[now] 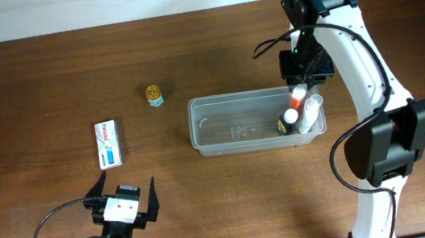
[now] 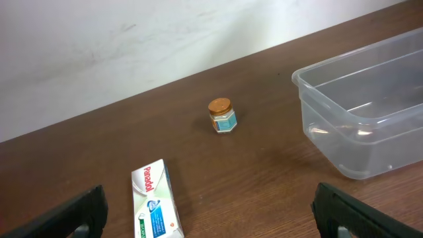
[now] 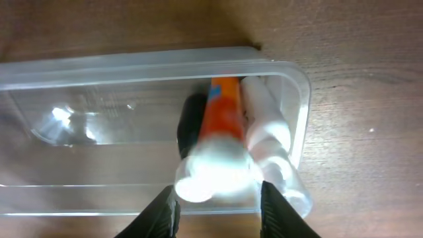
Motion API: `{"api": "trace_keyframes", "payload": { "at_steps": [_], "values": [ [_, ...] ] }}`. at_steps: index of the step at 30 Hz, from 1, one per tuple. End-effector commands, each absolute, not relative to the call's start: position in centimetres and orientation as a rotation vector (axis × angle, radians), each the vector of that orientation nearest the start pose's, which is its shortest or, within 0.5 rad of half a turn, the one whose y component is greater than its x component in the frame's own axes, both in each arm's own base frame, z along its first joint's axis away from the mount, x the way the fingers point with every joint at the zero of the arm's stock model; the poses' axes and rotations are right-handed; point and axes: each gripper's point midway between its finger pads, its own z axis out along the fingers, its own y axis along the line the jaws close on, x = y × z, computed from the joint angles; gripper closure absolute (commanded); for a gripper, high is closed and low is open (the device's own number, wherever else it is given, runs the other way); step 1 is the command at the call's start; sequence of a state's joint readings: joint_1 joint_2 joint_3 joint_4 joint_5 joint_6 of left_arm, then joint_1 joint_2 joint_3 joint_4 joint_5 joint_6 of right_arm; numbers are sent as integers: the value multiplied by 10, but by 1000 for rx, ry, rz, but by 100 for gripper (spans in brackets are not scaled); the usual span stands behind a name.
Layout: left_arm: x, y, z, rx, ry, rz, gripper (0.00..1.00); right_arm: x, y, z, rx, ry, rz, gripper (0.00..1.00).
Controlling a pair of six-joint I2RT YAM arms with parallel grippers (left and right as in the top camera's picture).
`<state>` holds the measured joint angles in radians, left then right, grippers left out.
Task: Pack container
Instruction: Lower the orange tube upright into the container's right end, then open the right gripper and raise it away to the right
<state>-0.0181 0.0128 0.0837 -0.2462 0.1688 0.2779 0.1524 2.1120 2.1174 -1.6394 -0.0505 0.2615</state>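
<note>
The clear plastic container (image 1: 229, 125) lies at the table's centre right; it also shows in the left wrist view (image 2: 344, 132) and the right wrist view (image 3: 132, 63). Its right end holds a dark bottle (image 1: 287, 122) and a white bottle (image 1: 309, 113). My right gripper (image 1: 299, 84) hangs over that end, shut on the white cap of an orange bottle (image 3: 223, 106) that leans down into the container; the fingers (image 3: 215, 211) flank the cap. My left gripper (image 1: 128, 180) is open and empty near the front edge, and its fingers show in the left wrist view (image 2: 211, 221).
A white and blue Panadol box (image 1: 108, 142) lies flat on the table at the left, just ahead of my left gripper (image 2: 155, 201). A small jar with an orange lid (image 1: 153, 94) stands left of the container (image 2: 222, 116).
</note>
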Motion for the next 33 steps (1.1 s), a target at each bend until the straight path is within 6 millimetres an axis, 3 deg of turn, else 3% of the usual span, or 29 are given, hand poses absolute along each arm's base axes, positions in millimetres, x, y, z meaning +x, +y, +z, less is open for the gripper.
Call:
{"api": "trace_keyframes", "payload": {
  "at_steps": [1,14,17,19,20,22,24,28,33],
  "values": [
    [235,-33,151,392,1697,52,1,381,65,177,131,3142,46,64],
    [235,-33,151,392,1697,52,1,388,66,178,96,3114,54,64],
    [235,-33,151,392,1697,52,1,396,67,189,93,3068,67,61],
    [235,-33,151,392,1697,52,1,402,68,207,90,3015,80,55],
    [235,-33,151,392,1697,52,1,405,68,217,88,2986,86,46],
    [235,-33,151,392,1697,52,1,409,65,239,89,2923,69,19],
    [235,-33,151,392,1697,52,1,413,55,266,106,2841,20,0],
    [235,-33,151,392,1697,52,1,414,26,304,264,2707,16,2],
    [235,-33,151,392,1697,52,1,404,-32,321,504,2633,33,2]
  ]
}}
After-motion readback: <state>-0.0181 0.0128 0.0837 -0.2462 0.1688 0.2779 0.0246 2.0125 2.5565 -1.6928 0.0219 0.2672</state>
